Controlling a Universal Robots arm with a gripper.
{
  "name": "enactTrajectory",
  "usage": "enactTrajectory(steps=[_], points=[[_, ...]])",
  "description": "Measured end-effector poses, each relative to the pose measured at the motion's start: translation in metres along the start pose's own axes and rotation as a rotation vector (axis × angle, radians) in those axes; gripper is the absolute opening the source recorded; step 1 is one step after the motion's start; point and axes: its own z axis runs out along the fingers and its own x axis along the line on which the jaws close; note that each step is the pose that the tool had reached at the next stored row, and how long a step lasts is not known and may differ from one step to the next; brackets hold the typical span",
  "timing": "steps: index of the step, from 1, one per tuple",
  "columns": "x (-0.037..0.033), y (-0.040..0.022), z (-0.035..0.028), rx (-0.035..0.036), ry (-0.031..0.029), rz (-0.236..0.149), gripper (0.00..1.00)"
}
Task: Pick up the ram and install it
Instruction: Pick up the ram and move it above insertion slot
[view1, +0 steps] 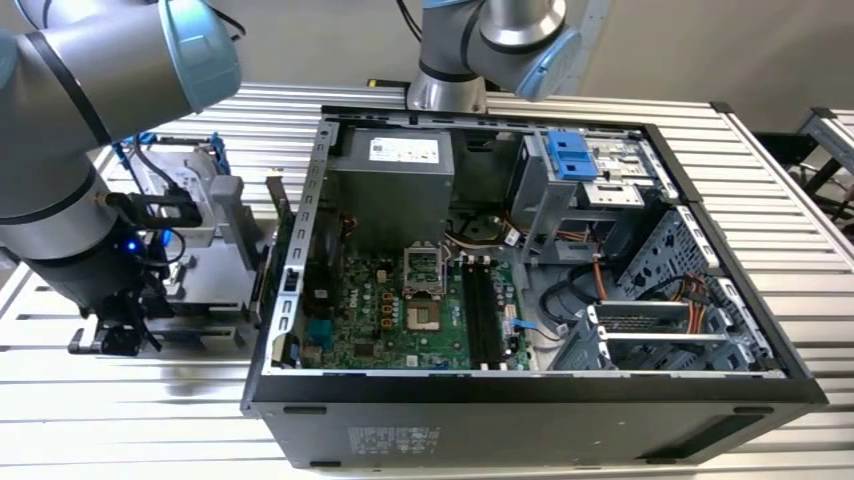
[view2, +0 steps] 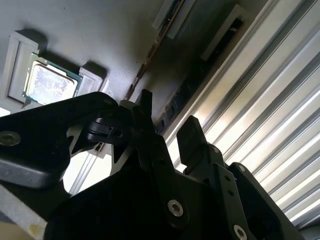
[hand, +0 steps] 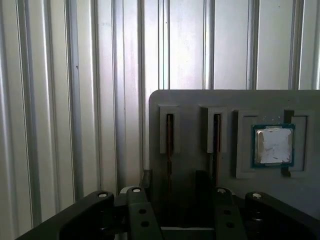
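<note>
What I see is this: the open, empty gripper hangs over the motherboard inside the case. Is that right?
Not quite. The gripper is open and empty, as you say, but it hangs over the grey holder, not the motherboard. The first wrist view shows the holder's ram and processor below it; the exterior view shows the arm outside the case, at that view's left.

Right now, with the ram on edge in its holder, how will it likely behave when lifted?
The ram shows as a thin strip standing in the holder's slot, so it is probably light and stiff for its length. Set down upright outside the slot, it would likely tip. So thin a board may crack if twisted.
</note>
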Motion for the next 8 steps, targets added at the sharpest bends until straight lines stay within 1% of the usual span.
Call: enactTrajectory(steps=[8], points=[[0.0000,0.0000,0.0000,0.0001,0.0046,0.000,1.00]])
